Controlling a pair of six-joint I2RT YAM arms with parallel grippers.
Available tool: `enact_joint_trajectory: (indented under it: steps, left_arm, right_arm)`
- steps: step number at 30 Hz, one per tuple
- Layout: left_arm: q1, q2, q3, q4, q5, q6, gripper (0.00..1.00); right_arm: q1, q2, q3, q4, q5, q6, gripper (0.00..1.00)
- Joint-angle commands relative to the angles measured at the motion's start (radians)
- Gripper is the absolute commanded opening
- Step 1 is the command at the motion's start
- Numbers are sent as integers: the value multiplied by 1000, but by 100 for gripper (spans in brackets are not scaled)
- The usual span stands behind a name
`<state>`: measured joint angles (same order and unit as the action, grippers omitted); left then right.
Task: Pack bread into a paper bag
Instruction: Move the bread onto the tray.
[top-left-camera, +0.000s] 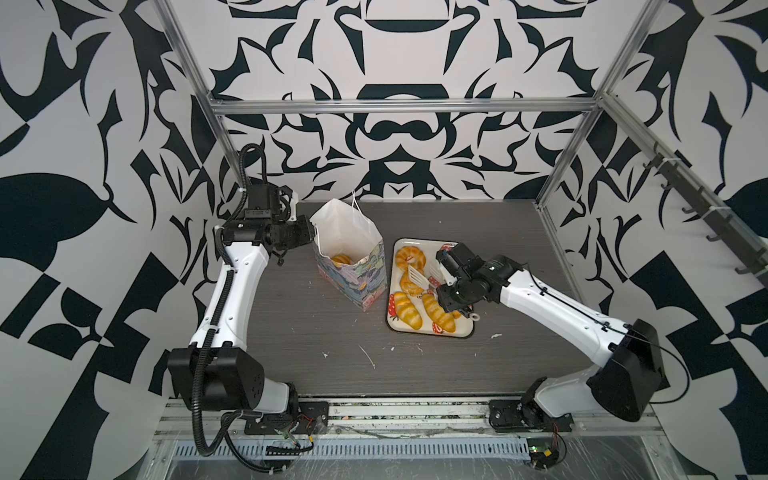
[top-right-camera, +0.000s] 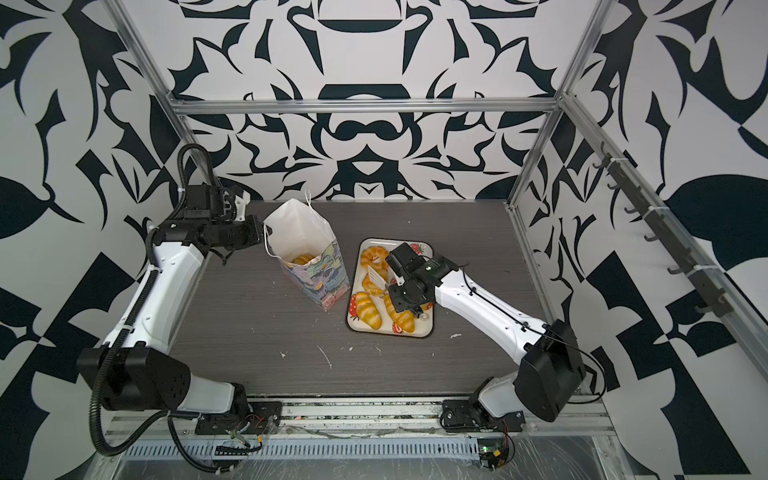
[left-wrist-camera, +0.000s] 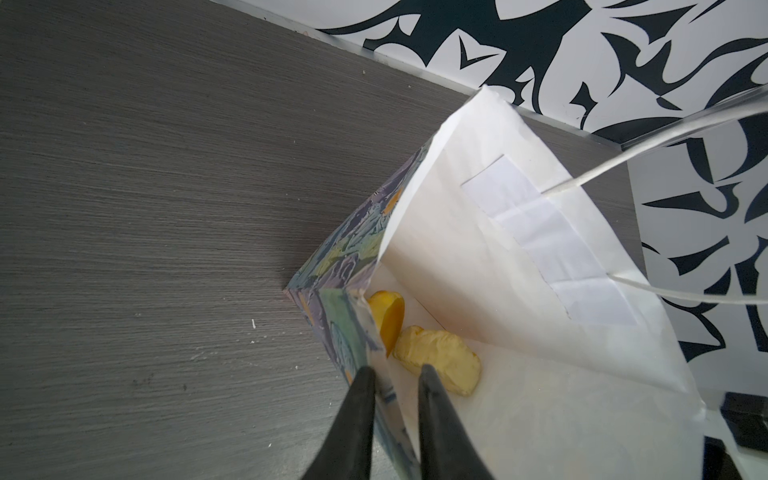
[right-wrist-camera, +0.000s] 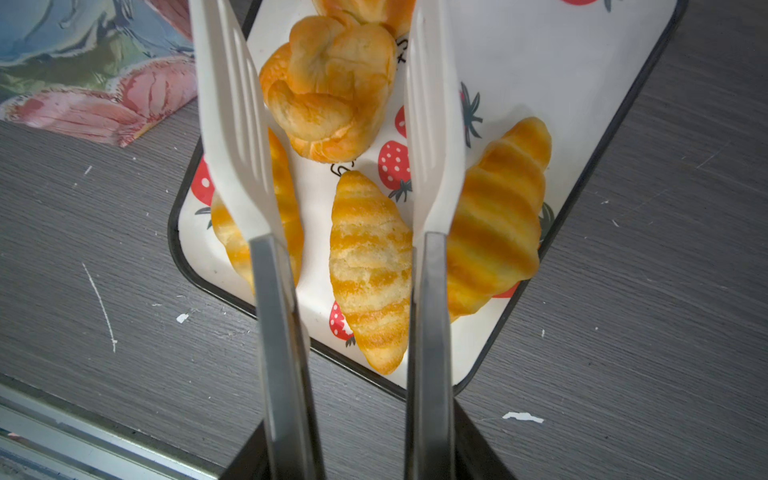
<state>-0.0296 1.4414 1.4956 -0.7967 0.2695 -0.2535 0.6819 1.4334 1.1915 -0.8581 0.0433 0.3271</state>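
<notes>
1. Left gripper (left-wrist-camera: 395, 370): jaws clenched on the paper bag (top-left-camera: 349, 232), pinching the rim of the wall that faces away from the tray (top-left-camera: 465, 332). The mouth stands wide open.
2. Two pieces of bread (left-wrist-camera: 440, 359) lie on the bag's floor. The rest lies on the tray, which sits on the counter (top-left-camera: 415, 365) just beside the bag.
3. Right gripper (top-left-camera: 441, 286): jaws grasping the steel handles of white slotted tongs (right-wrist-camera: 232, 137). The blades are spread above the tray, near the bag, with nothing caught between them.
4. The right wrist view lines a ridged croissant (right-wrist-camera: 370, 270) up between the blades, with a knotted bun (right-wrist-camera: 332, 91) beyond it, nearer the bag. How high the blades ride above them I cannot tell.
5. Handling call: these pastries look light and squashy, with a glossy skin that could slide off smooth plastic. Take one across its fat middle, blades on the two long flanks and not at the tapered tips, and squeeze only until it dents.
6. The bag looks like thin, light paper that would crumple or tip under a shove. The rim pinch suits it, and each piece should drop in from above without brushing the walls.
</notes>
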Motion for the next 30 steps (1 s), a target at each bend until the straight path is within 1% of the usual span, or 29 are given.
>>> enact_joint_trajectory:
  steps: [1,21,25,30]
  left_arm:
    - [-4,-15,-18,-24,4,6,23]
    - [-4,-12,-21,-21,2,7,23]
    - [-4,-9,-20,-21,3,7,23]
    - [-4,-8,-16,-22,6,8,23]
  right_arm:
    - [-5,-6,2,52,-11,11,51]
    - [-22,49,-36,101,-45,16,52]
    - [-62,27,-58,122,-70,35,52]
    - [-138,-5,-88,145,-130,52,45]
